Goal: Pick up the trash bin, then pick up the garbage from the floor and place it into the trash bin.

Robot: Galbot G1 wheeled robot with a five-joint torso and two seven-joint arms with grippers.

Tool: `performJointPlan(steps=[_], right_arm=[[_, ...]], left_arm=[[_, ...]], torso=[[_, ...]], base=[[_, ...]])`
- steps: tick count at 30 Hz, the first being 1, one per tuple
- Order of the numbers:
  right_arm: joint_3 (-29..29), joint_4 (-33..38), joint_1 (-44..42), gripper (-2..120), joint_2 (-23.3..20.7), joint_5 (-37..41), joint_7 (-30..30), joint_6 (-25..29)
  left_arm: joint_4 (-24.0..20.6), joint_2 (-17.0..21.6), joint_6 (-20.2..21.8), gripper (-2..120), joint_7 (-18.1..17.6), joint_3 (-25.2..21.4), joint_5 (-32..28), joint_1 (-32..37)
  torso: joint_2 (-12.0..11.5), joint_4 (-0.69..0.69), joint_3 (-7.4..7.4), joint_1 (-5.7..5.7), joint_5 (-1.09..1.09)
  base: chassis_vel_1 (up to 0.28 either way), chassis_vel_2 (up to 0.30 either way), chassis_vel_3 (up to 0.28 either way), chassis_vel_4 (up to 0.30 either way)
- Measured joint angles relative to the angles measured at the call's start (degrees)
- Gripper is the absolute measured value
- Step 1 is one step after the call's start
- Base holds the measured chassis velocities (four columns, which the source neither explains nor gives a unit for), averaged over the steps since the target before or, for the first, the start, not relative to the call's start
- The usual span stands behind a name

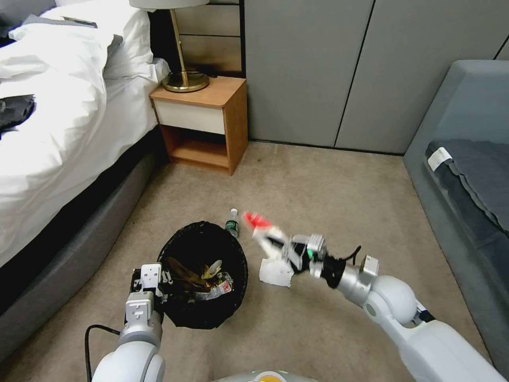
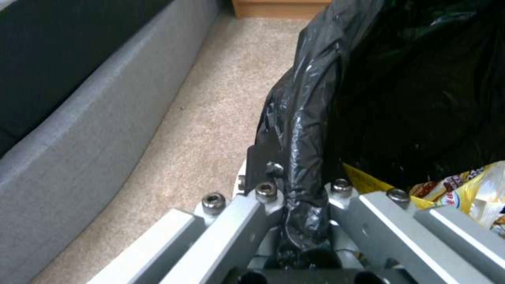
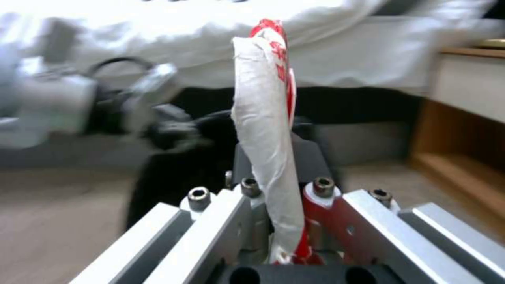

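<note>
Head view: the trash bin point(image 1: 204, 273) is held at its left rim by the left gripper point(image 1: 159, 284), just off the floor's bed side. The right gripper point(image 1: 270, 239) is to the bin's right, just beside it, holding a red and white wrapper point(image 1: 257, 222). A small bottle point(image 1: 232, 222) lies at the bin's far rim, and a white tissue point(image 1: 275, 271) lies under the right arm.

Left wrist view: the jaws are clamped on the black bag point(image 2: 305, 130) over the rim. Yellow wrappers point(image 2: 463, 189) sit inside.

Right wrist view: the jaws pinch the wrapper's point(image 3: 268, 130) low end; its long side points straight out from them. I think the bin's mouth is a short reach toward the robot's left.
</note>
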Motion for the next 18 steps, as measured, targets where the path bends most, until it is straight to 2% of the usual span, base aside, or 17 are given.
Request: performJointPlan(steps=[5,8,18], right_arm=[[-1.4,0.4,2.6,0,-0.8,-0.2,-4.1,-2.7],[-3.1,0.2,6.4,0,0.0,-2.0,-8.6,-6.0],[-10.3,-4.2,11.9,0,5.0,-5.5,-6.5,-6.8]], left_arm=[[0.2,-0.2,0.0,0,0.0,0.4,0.3,-0.1],[0.2,-0.4,0.0,0,0.0,0.6,0.6,0.0],[0.2,-0.9,0.0,0,0.0,0.9,1.1,0.2]], torso=[[0.0,0.01,0.00,0.00,0.00],[0.0,0.01,0.00,0.00,0.00],[0.0,0.01,0.00,0.00,0.00]], base=[[0.000,0.000,0.000,0.000],[0.000,0.000,0.000,0.000],[0.000,0.000,0.000,0.000]])
